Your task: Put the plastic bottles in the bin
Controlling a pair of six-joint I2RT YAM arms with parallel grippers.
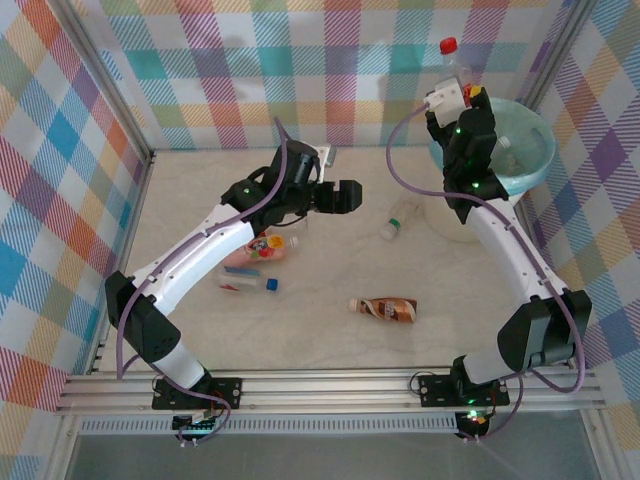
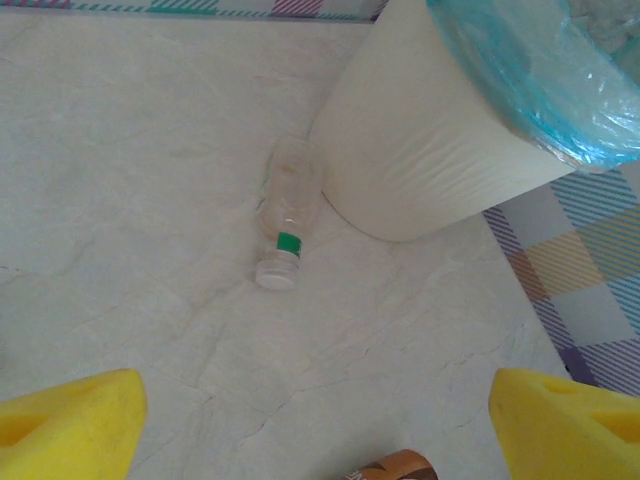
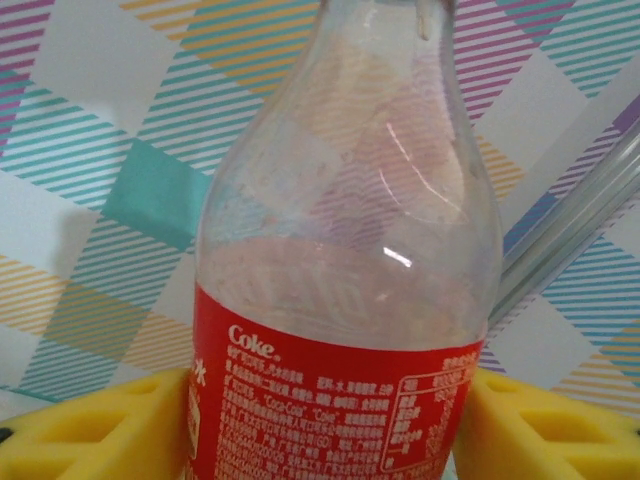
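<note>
Right gripper (image 1: 452, 100) clamped on upright cola bottle (image 3: 340, 250), far right table (image 1: 330, 340) corner; bin (image 1: 535, 170) mouth below, slightly nearer; left gripper (image 2: 318, 425) apart, empty, farther off

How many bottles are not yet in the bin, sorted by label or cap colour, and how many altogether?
Coke bottle, red label and cap, held in the right hand: 1
Clear bottle with a green band: 1
Brown-labelled bottle: 1
Orange bottle: 1
Blue-capped bottle: 1
Total: 5
</note>
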